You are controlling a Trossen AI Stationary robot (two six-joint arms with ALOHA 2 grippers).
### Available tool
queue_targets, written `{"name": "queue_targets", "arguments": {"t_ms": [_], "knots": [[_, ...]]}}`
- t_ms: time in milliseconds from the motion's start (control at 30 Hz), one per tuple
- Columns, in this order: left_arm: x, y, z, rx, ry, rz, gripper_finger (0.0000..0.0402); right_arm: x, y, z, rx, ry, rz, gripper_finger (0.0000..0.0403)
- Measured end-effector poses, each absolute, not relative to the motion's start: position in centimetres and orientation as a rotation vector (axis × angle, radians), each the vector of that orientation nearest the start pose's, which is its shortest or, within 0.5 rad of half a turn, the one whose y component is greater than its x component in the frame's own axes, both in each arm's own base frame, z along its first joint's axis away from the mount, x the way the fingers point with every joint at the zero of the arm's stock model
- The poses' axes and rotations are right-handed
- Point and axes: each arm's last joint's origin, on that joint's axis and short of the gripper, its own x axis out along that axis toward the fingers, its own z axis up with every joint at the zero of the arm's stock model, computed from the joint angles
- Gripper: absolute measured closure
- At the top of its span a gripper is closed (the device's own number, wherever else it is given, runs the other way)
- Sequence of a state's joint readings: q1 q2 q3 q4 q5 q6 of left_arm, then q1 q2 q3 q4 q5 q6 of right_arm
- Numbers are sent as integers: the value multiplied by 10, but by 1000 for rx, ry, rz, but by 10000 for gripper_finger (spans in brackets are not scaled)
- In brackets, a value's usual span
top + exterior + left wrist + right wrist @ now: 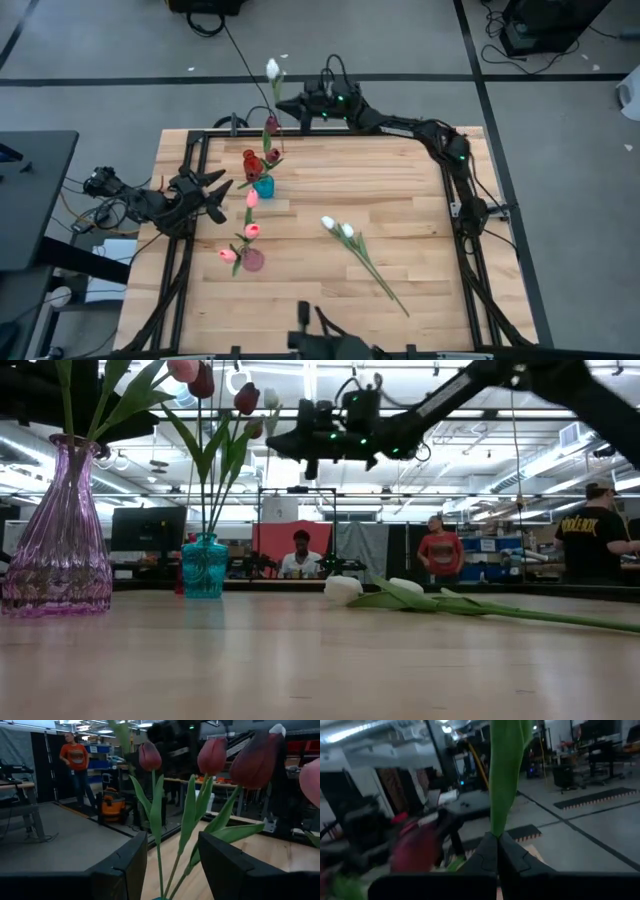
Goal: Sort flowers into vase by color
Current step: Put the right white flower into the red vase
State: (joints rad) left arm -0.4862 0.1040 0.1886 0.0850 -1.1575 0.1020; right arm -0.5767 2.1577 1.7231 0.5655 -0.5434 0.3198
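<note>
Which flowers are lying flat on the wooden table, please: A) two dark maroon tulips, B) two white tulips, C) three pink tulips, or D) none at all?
B: two white-headed tulips with long green stems lie side by side on the bare wooden table, clear of the teal glass vase and the purple glass vase.

Bright overhead strip lighting; right wrist view blurred, dim.

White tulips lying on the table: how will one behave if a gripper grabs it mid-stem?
The white tulips have long thin stems, so one would probably sag at both ends when lifted. They look light, hardly a load. The bud is the bulkiest part, so that end may droop more. Lying flat on the wood, the stem leaves little to get fingers under and may slide when nudged.
</note>
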Motion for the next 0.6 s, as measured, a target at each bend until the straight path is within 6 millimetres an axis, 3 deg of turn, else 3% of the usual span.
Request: {"name": "queue_targets", "arguments": {"t_ms": [300, 433, 600], "knots": [[79, -12, 220, -24, -55, 655, 220, 479, -289, 279, 268, -181, 133, 398], [80, -12, 219, -20, -48, 647, 220, 494, -290, 284, 256, -215, 227, 397], [78, -12, 220, 6, -31, 665, 220, 506, -282, 273, 238, -243, 241, 397]]}}
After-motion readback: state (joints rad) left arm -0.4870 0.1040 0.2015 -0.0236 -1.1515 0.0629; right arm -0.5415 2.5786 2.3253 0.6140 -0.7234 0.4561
